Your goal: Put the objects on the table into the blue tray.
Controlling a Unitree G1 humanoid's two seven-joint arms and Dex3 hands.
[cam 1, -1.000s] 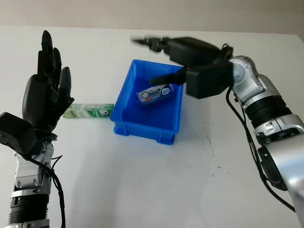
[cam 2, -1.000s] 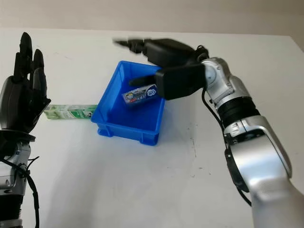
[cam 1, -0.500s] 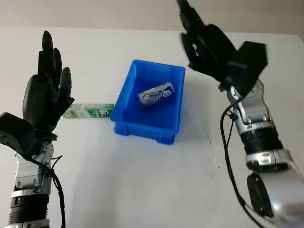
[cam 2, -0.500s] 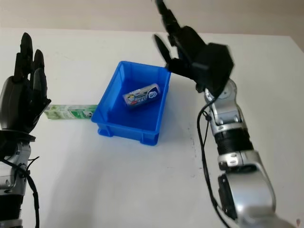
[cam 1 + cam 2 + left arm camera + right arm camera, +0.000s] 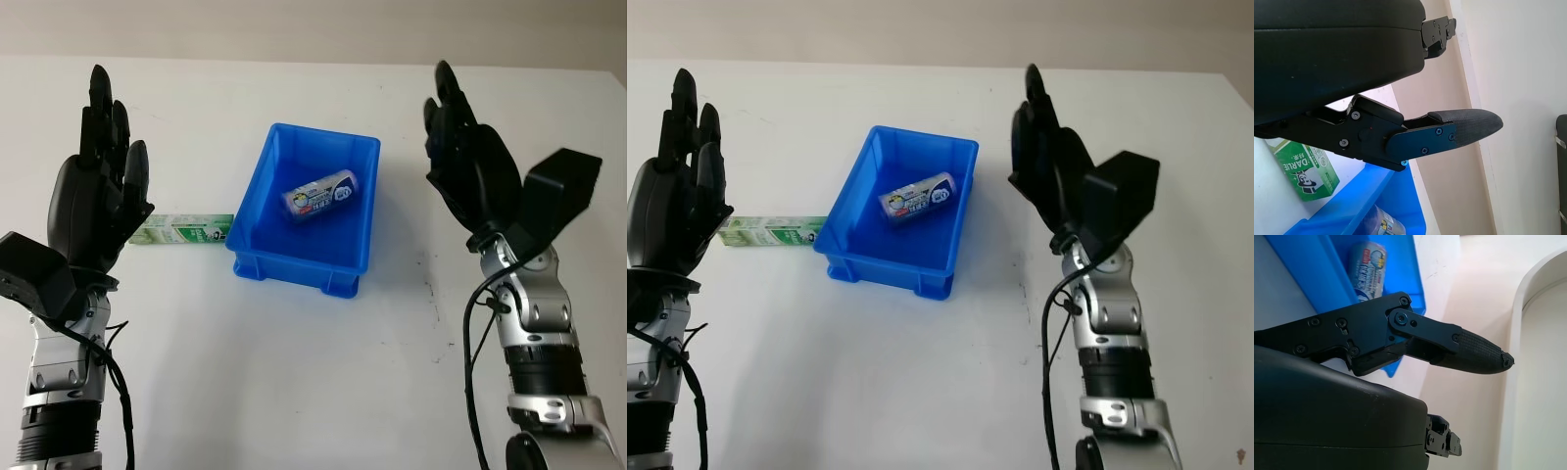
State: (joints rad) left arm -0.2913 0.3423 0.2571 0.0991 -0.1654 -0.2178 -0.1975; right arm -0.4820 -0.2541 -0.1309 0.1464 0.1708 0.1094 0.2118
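A can (image 5: 320, 194) lies in the blue tray (image 5: 257, 257); green box (image 5: 183, 230) touches it outside.

Left robot hand (image 5: 93, 196): matte black shell, three thick segmented fingers, boxy black block at the wrist. Forearm below it silver metal with black ribbed rings; a thin black cable loops loose alongside.

Right robot hand (image 5: 470, 166): same black build, angular black housing on its outer side. Silver jointed forearm, black ribbed collar, black cable hanging in a long loop.

Wrist views: glossy black shell, small screws along the finger links, fingertip pads (image 5: 1479, 355) finely textured, probably rubber.
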